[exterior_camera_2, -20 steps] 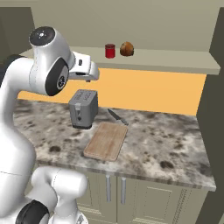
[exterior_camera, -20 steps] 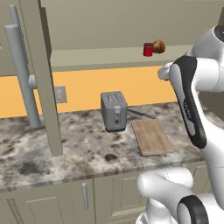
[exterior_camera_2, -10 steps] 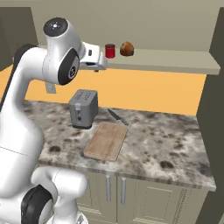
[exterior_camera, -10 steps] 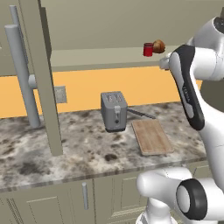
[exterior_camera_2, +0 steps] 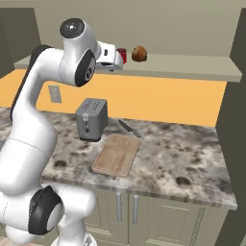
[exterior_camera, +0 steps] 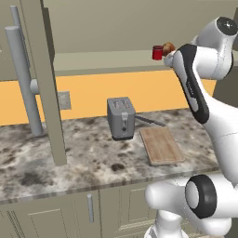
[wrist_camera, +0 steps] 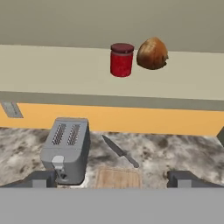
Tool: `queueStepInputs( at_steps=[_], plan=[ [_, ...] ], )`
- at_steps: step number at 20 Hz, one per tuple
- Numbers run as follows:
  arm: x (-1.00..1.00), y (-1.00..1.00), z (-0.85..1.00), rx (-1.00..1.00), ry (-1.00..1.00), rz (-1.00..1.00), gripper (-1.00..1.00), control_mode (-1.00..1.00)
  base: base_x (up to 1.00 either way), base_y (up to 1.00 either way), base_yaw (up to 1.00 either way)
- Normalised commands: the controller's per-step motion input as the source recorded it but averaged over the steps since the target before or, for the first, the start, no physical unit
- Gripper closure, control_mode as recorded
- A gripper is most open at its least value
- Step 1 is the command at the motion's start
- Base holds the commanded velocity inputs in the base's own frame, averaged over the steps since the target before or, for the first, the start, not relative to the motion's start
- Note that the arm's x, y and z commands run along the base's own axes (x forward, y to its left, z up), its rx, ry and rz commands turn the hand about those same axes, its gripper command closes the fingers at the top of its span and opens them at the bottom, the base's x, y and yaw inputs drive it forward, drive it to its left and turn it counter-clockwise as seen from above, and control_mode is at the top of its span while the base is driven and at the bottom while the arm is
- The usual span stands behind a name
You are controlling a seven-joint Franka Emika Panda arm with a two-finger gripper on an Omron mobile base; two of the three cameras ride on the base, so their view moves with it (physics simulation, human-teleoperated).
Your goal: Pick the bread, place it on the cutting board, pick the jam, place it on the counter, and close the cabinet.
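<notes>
The cabinet (exterior_camera: 42, 79) stands open, its door edge-on to the left of the toaster (exterior_camera: 122, 118), and the shelf inside carries just two things: the jam (wrist_camera: 121, 59) and the bread (wrist_camera: 152, 53), side by side and almost touching, up above and to the right of the toaster. Down on the counter (exterior_camera_2: 187, 158), the cutting board (exterior_camera_2: 116, 154) lies just right of the toaster, bare, with a knife (wrist_camera: 120, 152) behind it. The gripper (wrist_camera: 113, 178) is up at shelf height, fingers spread wide and holding nothing, looking at the pair from a little way off. That bread looks light, rounded and glossy, likely to slip, so take it across its middle, from the side away from the jar.
</notes>
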Motion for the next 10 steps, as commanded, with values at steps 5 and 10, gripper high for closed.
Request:
queueStepInputs(
  at_steps=[5, 10],
  plan=[
    [0.36, -0.06, 0.0, 0.0, -0.06, 0.0, -1.0, -1.0, 0.0, 0.0, 0.0],
    [0.37, -0.03, 0.0, 0.0, -0.02, 0.0, -1.0, -1.0, 0.0, 0.0, 0.0]
  ],
)
